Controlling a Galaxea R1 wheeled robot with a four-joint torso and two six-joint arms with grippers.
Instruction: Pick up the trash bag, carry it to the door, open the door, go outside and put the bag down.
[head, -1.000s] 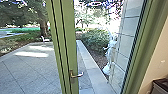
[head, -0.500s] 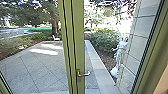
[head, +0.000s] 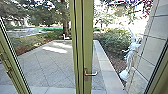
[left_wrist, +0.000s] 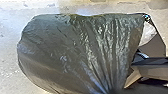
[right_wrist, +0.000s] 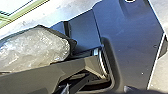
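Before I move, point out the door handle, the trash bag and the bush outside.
Door handle (head: 92, 74): head view, on the lever.
Trash bag (left_wrist: 72, 50): left wrist view, on its dark, bulging side.
Bush (head: 112, 43): head view, on the middle of its leaves.

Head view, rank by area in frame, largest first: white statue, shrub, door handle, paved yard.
1. Paved yard
2. Shrub
3. White statue, taller than the shrub but much narrower
4. Door handle

Pale floor, grey slab paving outside
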